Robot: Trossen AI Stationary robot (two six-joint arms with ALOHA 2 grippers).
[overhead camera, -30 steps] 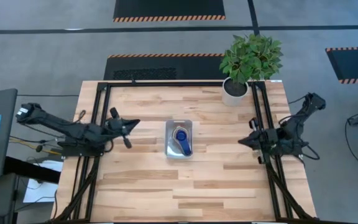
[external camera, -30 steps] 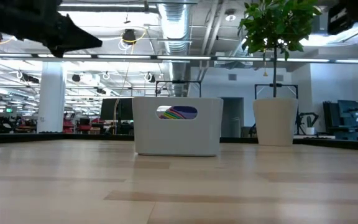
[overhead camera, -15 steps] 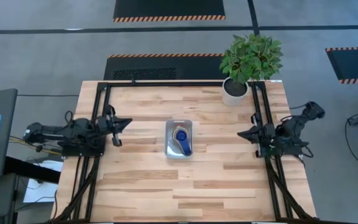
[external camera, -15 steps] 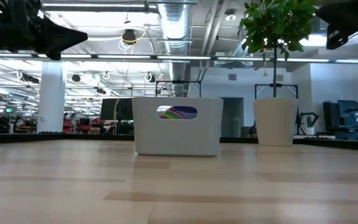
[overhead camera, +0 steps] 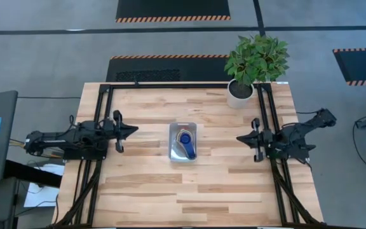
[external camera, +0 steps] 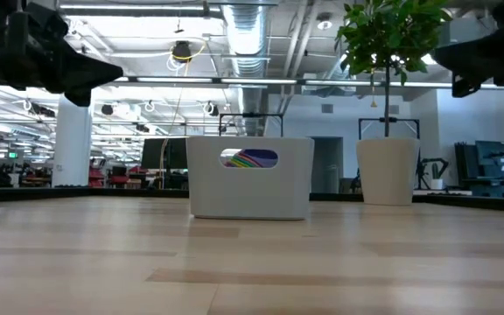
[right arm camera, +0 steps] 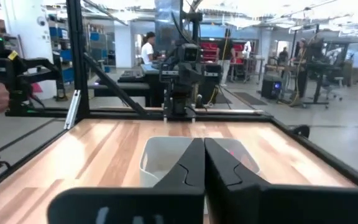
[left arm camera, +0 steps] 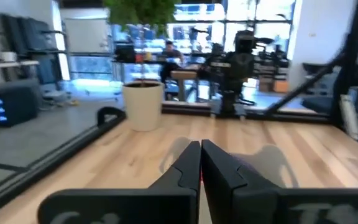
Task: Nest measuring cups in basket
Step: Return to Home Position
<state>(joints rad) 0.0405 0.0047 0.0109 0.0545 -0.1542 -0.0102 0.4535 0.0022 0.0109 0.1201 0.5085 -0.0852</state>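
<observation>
The basket (overhead camera: 183,142) is a small pale rectangular tub standing at the table's middle. The measuring cups sit stacked inside it, the dark blue cup (overhead camera: 185,141) on top with its handle toward the near edge. Through the basket's handle slot in the low view, coloured cup rims (external camera: 249,158) show. My left gripper (overhead camera: 134,130) hovers shut at the left side, pointing at the basket. My right gripper (overhead camera: 239,137) hovers shut at the right side, also facing it. In the right wrist view the basket (right arm camera: 160,158) lies just beyond the shut fingers.
A potted plant in a white pot (overhead camera: 239,93) stands at the far right corner. Black frame rails (overhead camera: 100,108) run along the left, right and far edges. Bare wood lies around the basket. People work in the room beyond the table.
My left arm drew back toward the table's left edge and folded up, its gripper ending a little lower and still pointing at the basket. My right gripper moved a little toward the basket and came lower. The basket and cups stayed put.
</observation>
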